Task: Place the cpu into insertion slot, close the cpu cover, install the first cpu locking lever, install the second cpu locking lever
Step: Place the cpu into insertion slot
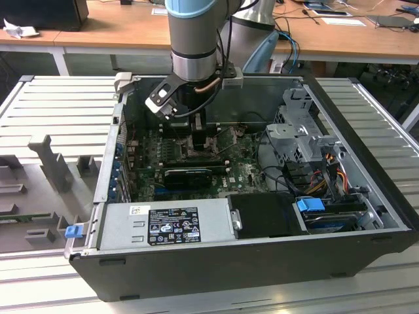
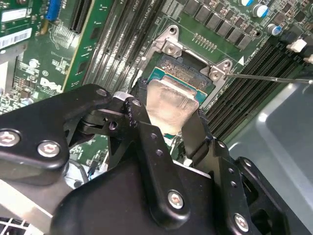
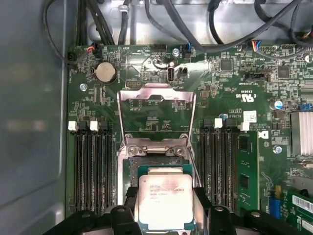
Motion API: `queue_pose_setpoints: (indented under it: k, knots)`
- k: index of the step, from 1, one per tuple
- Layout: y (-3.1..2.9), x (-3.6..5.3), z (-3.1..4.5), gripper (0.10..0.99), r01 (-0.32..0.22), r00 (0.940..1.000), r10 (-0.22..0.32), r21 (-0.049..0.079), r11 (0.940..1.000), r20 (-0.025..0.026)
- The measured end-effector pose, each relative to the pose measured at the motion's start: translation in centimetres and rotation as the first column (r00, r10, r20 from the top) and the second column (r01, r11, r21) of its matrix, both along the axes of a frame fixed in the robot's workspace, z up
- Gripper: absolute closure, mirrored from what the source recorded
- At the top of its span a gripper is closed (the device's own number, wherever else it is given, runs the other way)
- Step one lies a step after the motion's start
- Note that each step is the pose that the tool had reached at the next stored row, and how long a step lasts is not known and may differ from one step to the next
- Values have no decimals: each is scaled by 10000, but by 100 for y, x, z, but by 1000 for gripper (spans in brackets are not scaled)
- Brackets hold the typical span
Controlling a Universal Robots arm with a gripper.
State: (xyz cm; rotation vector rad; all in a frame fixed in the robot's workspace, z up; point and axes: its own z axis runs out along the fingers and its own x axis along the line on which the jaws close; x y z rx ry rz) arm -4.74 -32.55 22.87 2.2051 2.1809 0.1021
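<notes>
cpu point(image 3: 164, 200) — flat square, dull silver top — clamped in black tool point(image 2: 166, 115), over insertion slot point(image 3: 156, 162).

Arm point(image 1: 193, 39) vert, wrist down; claw point(image 2: 168, 115) pinching cpu point(image 3: 164, 203) by edges.

Bright, even light throughout, with pale glare on the cpu point(image 2: 168, 105) and deep shadow inside the computer case point(image 1: 262, 261).

The cpu cover point(image 3: 156, 89) stands open, leaving the insertion slot point(image 2: 188, 72) uncovered; the gripper point(image 2: 168, 108) with the cpu point(image 3: 164, 203) hangs above it. Memory slots point(image 3: 90, 171) flank it closely, with a thin lever point(image 2: 274, 78) alongside.
</notes>
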Motion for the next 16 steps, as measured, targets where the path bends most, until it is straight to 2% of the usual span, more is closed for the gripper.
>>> queue_pose_setpoints:
  k: [7,16]
  knots:
    - [30,-12,-154,561,-34,10000,34,0,10000,-11]
    - [53,14,-238,561,135,9999,-135,0,9999,-11]
